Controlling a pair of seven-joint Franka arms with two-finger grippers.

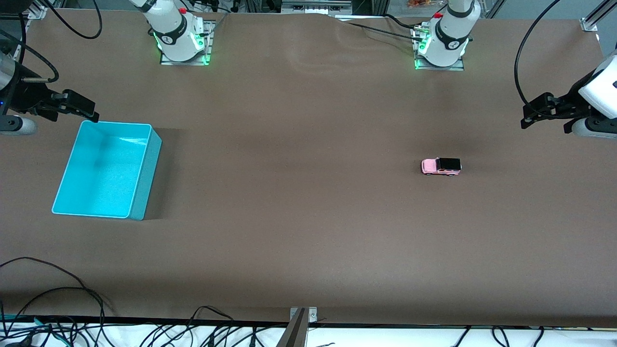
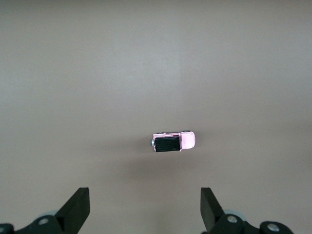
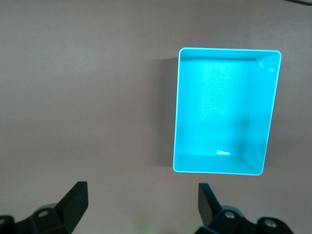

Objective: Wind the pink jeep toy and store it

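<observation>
The pink jeep toy (image 1: 441,166) (image 2: 173,142), pale pink with a black rear roof, stands on its wheels on the brown table toward the left arm's end. My left gripper (image 1: 529,117) (image 2: 145,204) hangs open and empty in the air at that end of the table, apart from the toy. At the right arm's end, my right gripper (image 1: 91,114) (image 3: 143,201) is open and empty too, over the table by the corner of the turquoise bin (image 1: 145,179) (image 3: 178,112). The bin has nothing in it.
Both arm bases (image 1: 181,36) (image 1: 441,41) stand along the table edge farthest from the front camera. Loose cables (image 1: 72,308) lie along the nearest edge. A metal bracket (image 1: 302,318) sits at the middle of that edge.
</observation>
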